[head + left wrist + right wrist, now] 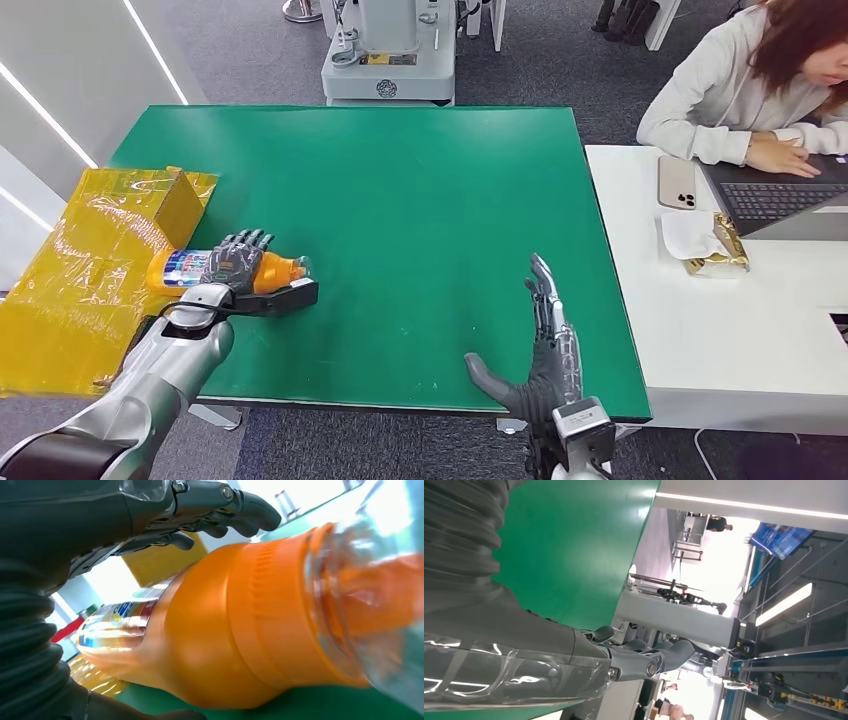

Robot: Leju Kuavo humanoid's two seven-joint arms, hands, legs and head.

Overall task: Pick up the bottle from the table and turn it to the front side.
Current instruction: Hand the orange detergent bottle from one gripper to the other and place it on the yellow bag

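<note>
Not yet halfway, by the look of it: grasp, lift and turn not yet done. Left hand (236,262) open over the bottle (190,268), fingers draped across the top and thumb lying along the near side, but not yet gripping the bottle. Bottle lying on its side near the left edge of the table (400,180), just beside the yellow box (90,260), cap end pointing toward the table's middle. From the left wrist view, bottle (240,635) resting on the green surface. Left to do, as a judgement: grip the bottle, raise it clear, then rotate it until the front of the label faces forward.

Solid orange plastic with a clear cap, ribbed shoulder narrowing to the neck, a blue and white label round the body, partly covered by the fingers (225,505). Glossy and round, so likely to roll or slip in a loose hold.

Right hand (545,345) open at the near right edge of the table, fingers straight and apart, holding nothing, well apart from the bottle
</note>
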